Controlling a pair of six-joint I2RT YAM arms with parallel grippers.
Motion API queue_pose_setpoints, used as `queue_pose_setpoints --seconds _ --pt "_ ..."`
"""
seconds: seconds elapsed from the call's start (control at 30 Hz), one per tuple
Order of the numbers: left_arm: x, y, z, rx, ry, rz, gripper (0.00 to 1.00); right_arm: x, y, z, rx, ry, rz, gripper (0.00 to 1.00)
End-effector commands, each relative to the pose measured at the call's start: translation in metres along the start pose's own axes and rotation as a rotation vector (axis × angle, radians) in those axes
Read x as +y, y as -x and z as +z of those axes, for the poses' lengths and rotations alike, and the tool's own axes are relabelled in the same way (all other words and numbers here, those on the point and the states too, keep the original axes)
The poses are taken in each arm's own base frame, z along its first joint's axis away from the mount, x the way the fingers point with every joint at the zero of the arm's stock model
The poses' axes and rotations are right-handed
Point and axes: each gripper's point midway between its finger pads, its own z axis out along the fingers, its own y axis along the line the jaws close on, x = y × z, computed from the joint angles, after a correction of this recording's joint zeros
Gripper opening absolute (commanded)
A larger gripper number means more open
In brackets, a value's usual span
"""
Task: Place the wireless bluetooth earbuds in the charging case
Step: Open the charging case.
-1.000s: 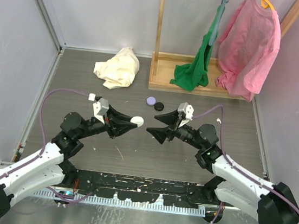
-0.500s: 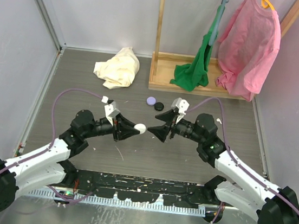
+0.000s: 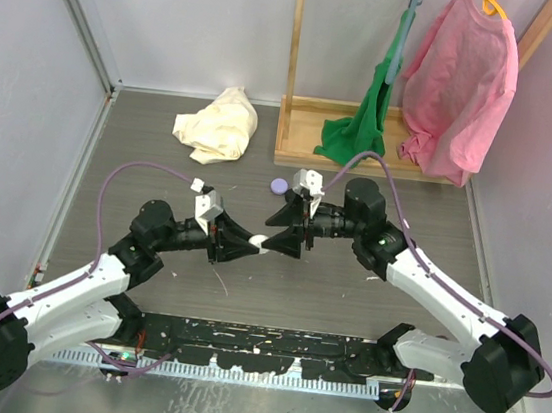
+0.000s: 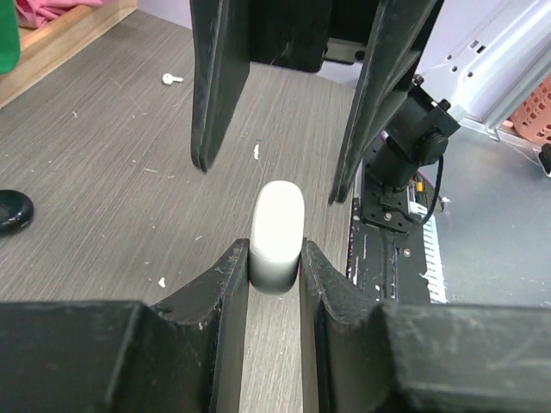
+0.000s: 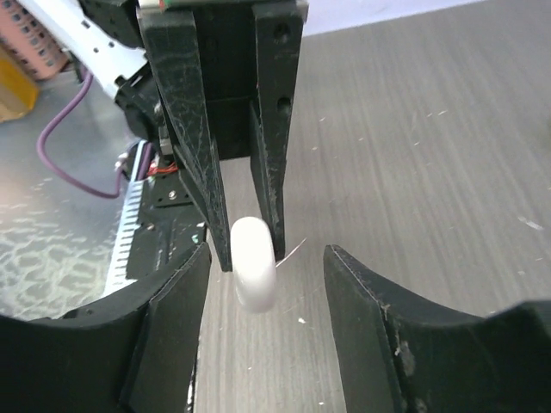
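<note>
My left gripper (image 3: 251, 245) is shut on a white, rounded charging case (image 3: 262, 242) and holds it above the table, near the middle. The case (image 4: 280, 215) sticks out past the fingertips in the left wrist view, its lid closed. My right gripper (image 3: 287, 236) is open and faces the left one, its fingers (image 5: 168, 327) on either side of the case (image 5: 254, 267) without touching it. One white earbud (image 4: 172, 79) lies on the table beyond, seen in the left wrist view. I see no second earbud.
A purple disc (image 3: 279, 185) lies behind the right gripper. A black disc (image 4: 10, 211) shows at the left edge of the left wrist view. A cream cloth (image 3: 218, 124) and a wooden rack (image 3: 293, 153) with green and pink garments stand at the back.
My right gripper has swung left and forward until its open fingers straddle the case. My left gripper has carried the case slightly right and down to meet it.
</note>
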Motion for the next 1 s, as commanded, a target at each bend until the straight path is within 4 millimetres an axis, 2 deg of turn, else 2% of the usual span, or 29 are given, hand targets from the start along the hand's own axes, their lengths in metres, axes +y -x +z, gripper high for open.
queue_pose_setpoints --seconds 0.0,0.2,0.37,0.47,0.57,0.7,0.77,0.97 --pt "-0.010 0.029 0.001 -0.062 -0.041 0.071 0.07 0.016 0.010 0.004 0.007 0.116 -0.004 0.59" --pt "-0.010 0.031 0.000 -0.071 -0.038 0.075 0.07 0.017 0.006 0.006 0.020 0.135 0.007 0.50" --pt "-0.012 0.031 -0.001 -0.072 -0.047 0.074 0.08 0.017 0.006 0.008 0.024 0.144 0.015 0.34" --pt "-0.012 0.031 -0.001 -0.072 -0.048 0.072 0.13 0.018 0.007 0.009 0.024 0.156 0.021 0.21" --pt "-0.011 0.031 0.000 -0.073 -0.044 0.069 0.24 0.019 0.009 0.008 0.020 0.158 0.019 0.13" --pt "-0.010 0.030 0.000 -0.077 -0.041 0.066 0.41 0.019 0.015 0.006 0.004 0.144 0.004 0.10" --pt "-0.009 0.028 0.001 -0.072 -0.040 0.061 0.46 0.019 0.017 0.006 -0.002 0.140 -0.001 0.09" --pt "-0.007 0.024 0.003 -0.061 -0.042 0.048 0.49 0.019 0.022 0.005 -0.015 0.134 -0.008 0.09"
